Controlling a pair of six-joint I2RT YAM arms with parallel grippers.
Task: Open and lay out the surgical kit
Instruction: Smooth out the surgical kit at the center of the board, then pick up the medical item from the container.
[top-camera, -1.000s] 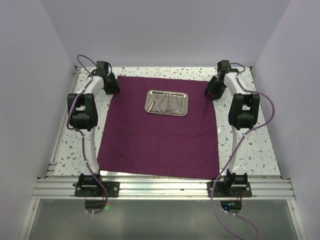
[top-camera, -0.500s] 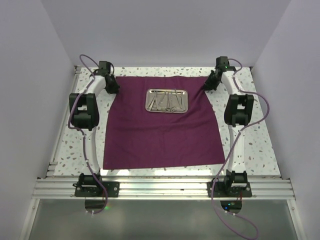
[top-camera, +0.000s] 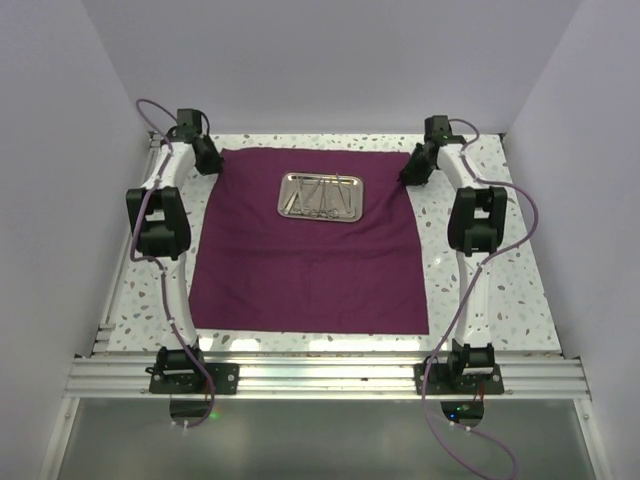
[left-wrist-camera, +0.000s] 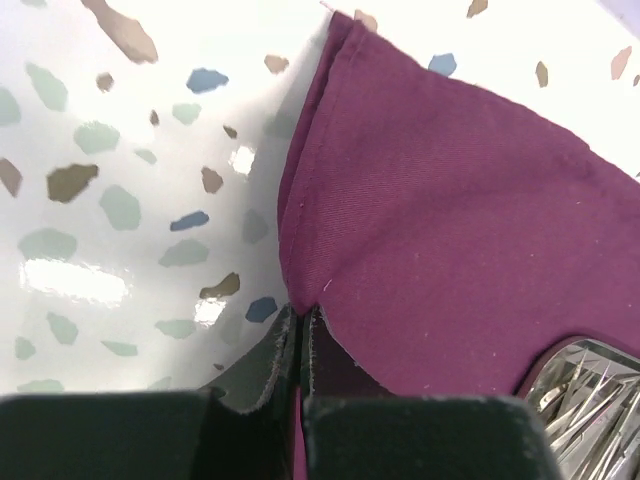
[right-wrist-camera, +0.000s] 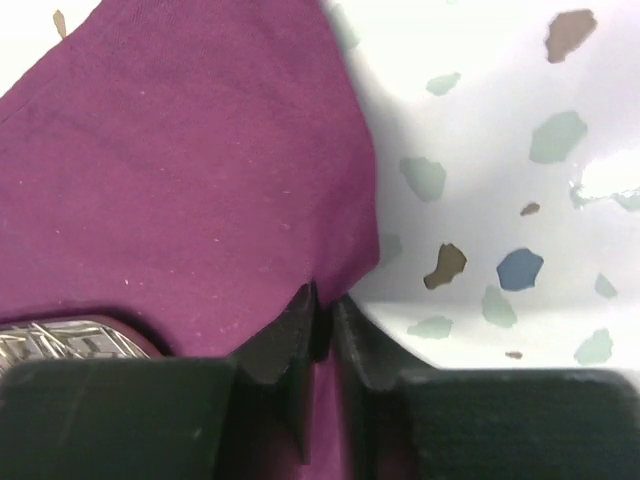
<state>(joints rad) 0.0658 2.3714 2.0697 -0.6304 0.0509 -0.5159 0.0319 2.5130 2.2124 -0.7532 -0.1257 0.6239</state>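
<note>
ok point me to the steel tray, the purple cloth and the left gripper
steel tray (top-camera: 285, 196), top external view, bare left end inside its rim
purple cloth (top-camera: 310, 270), top external view, bare middle stretch
left gripper (left-wrist-camera: 300, 318), left wrist view, midway between its fingertips, shut on the cloth's edge

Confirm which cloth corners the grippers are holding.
The two far ones: the left gripper is shut on the far-left corner of the cloth, the right gripper is opening on its far-right. The two near corners lie flat and free on the table.
</note>
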